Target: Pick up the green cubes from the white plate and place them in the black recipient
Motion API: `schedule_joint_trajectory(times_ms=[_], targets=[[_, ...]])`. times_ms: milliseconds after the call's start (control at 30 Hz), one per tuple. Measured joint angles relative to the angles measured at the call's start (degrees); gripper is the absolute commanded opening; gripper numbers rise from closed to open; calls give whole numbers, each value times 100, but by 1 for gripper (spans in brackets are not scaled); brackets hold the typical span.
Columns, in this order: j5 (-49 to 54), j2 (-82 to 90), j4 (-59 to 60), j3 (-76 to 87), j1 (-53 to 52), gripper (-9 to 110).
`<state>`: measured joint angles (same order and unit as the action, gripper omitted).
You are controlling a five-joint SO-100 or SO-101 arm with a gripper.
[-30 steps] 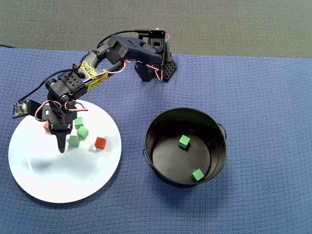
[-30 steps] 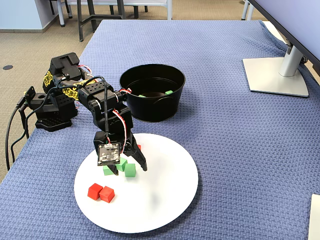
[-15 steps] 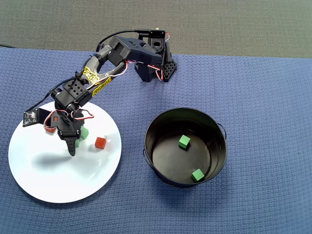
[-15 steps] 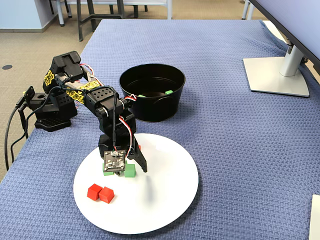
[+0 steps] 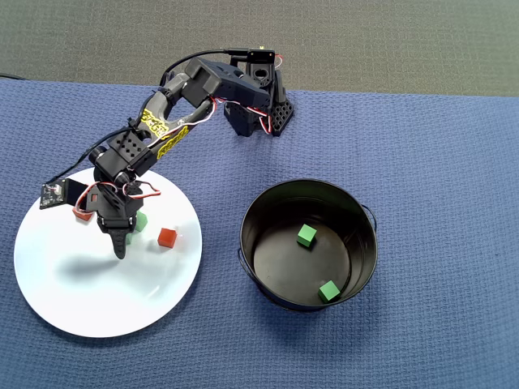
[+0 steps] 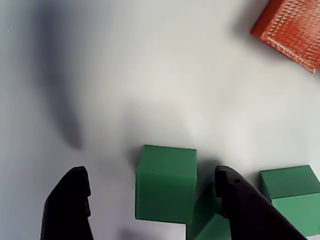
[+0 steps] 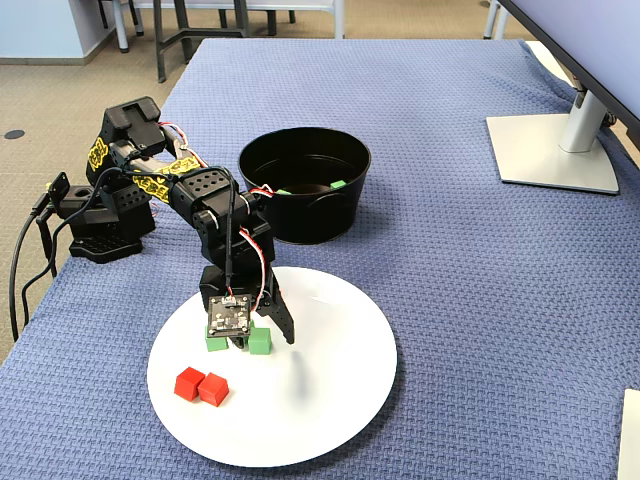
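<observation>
Two cubes [image 5: 306,236] lie in the bucket [image 5: 365,267]; the gripper [image 6: 155,200], jaws spread, straddles a third [image 6: 166,182] on the plate [image 5: 73,300]

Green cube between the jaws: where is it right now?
In the wrist view, the green cube sits bottom centre on the white plate, between the open jaws, two more green cubes to its right.

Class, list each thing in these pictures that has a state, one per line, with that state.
claw: open, straddling one green cube
green cube between the fingers: on the plate, not lifted
white plate: holds green and red cubes
black bucket: upright, two green cubes inside
</observation>
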<state>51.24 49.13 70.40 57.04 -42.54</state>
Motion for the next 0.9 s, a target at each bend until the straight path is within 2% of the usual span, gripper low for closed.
schedule_joint_trajectory(times_ms=[267,800,900], targets=[[-62,0,-53,53,44,20],[-343,70,-229,88,70,1],[-457,220,-255,88,70,0]])
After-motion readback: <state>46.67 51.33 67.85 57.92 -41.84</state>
